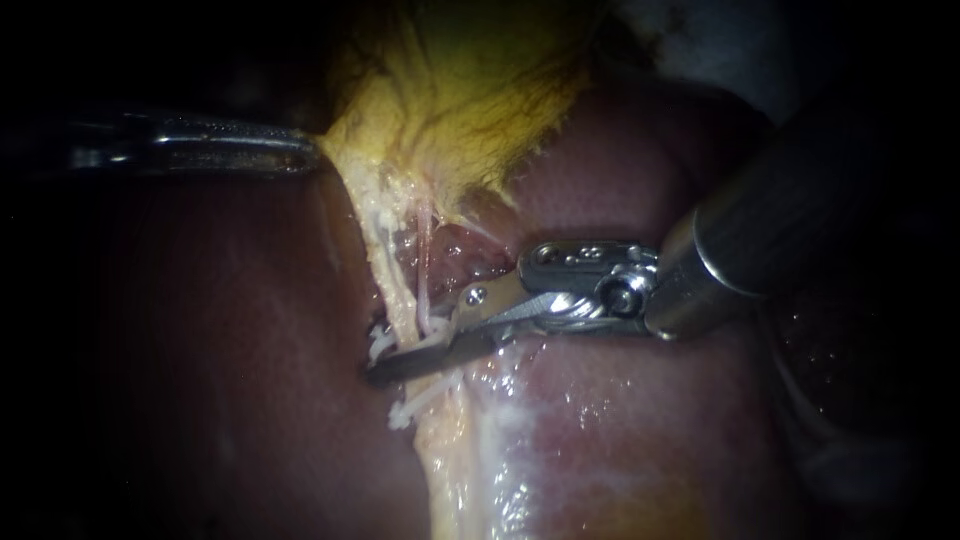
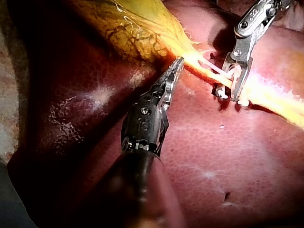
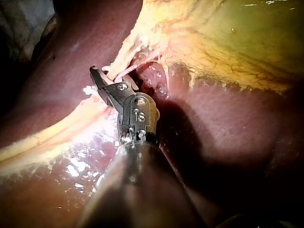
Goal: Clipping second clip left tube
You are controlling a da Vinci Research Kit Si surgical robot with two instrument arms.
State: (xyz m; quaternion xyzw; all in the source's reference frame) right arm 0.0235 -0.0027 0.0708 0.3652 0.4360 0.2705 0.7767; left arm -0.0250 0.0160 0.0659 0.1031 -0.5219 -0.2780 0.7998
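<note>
Open, the steel jaws of your right instrument point(image 1: 400, 362) lie across the left tube point(image 1: 398, 300), a pale cream cord, one on each side. A white ribbed clip point(image 1: 380, 345) sits on the cord just beside the jaw tips. A second white clip point(image 1: 402, 413) crosses the cord on the jaws' other side, close by. A thinner pink strand point(image 1: 426, 270) runs alongside the cord.

Your left instrument point(image 1: 305, 155), slim and silvery, has its jaws closed on the frayed edge of the yellow, dark-veined gallbladder point(image 1: 460, 90), which tents toward them. The wet, glossy, finely mottled maroon liver point(image 1: 220, 350) lies beneath it all.
</note>
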